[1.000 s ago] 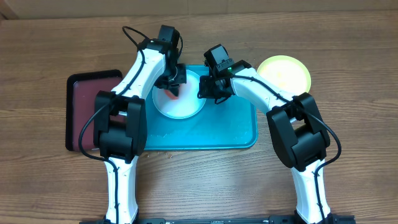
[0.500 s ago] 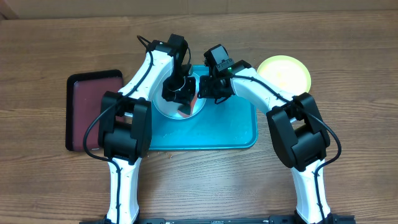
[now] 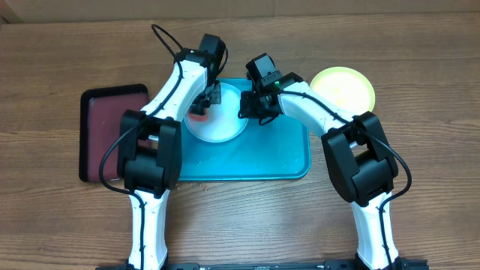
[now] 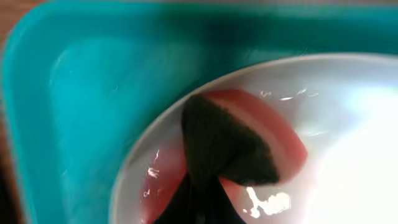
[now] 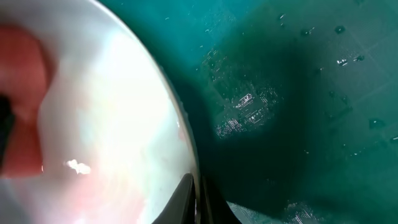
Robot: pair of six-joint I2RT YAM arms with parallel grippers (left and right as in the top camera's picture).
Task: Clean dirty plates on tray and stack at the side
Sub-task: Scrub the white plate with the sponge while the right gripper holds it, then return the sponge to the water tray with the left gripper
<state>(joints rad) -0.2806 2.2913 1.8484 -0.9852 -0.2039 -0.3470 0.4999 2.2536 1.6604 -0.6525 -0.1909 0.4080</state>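
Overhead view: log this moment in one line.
left gripper: sponge on white plate | right gripper: grips its rim | yellow plate: beside tray

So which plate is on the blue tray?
The white plate: it lies inside the blue tray. The yellow-green plate sits outside it, on the wooden table by the tray's far right corner.

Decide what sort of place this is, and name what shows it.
Probably a robotics test bench staged for dishwashing, not a kitchen: a wooden table, a left arm and right arm over a wet turquoise tray, and a white plate under a red sponge.
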